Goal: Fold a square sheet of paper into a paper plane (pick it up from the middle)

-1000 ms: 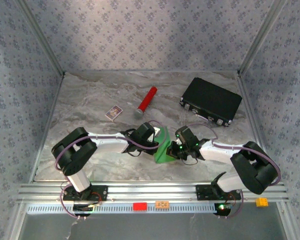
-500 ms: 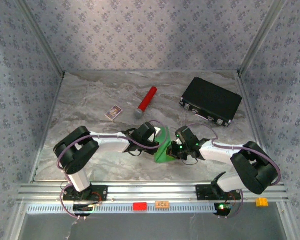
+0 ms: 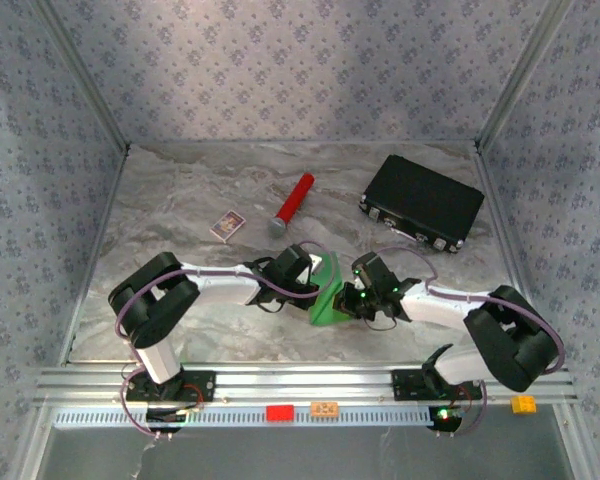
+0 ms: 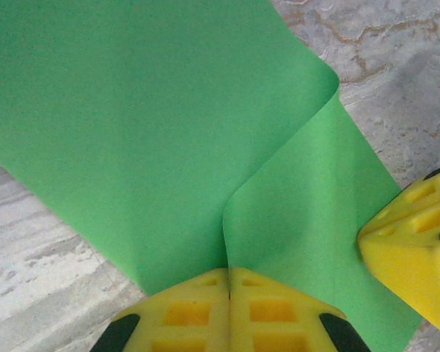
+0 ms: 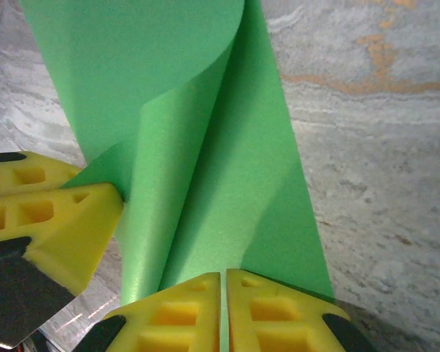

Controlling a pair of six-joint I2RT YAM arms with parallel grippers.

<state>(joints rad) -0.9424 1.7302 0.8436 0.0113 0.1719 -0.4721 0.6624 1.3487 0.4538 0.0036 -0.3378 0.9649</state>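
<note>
1. The left arm [image 3: 215,288] and right arm [image 3: 450,300] both reach low and inward over the near-centre of the table [image 3: 170,190], wrists facing each other. In my judgement this lets them work one sheet from opposite sides.
2. The paper [image 3: 325,298] lies between the two wrists. It is partly raised off the table and bent over itself in a soft, rounded curl. No sharp crease is evident. I judge this an early fold, with no plane shape formed yet.
3. The left gripper [image 4: 229,282] has its fingers pressed together and pinches the paper's edge. A pucker runs up the sheet from the tips.
4. The right gripper [image 5: 224,287] is slightly open at the paper's edge, beneath the curled-over flap. Each wrist view also catches the other gripper's yellow finger at its side, so the two grippers sit just beside each other. The left gripper's hold probably steadies the thin sheet while its edges are brought into line.
5. Risk, as judged: the sheet is thin and could slip or crumple if the grippers pull apart unevenly.
6. The walls [image 3: 300,70] enclose three sides and carry a pale patterned covering, with metal posts at the far corners.
7. The table is grey and marbled, and an aluminium rail [image 3: 310,383] runs along its near edge.
8. The black case [image 3: 422,203] lies at far right, the red cylinder [image 3: 293,203] at far centre and the card [image 3: 227,226] to its left. All three are well apart from the paper.
</note>
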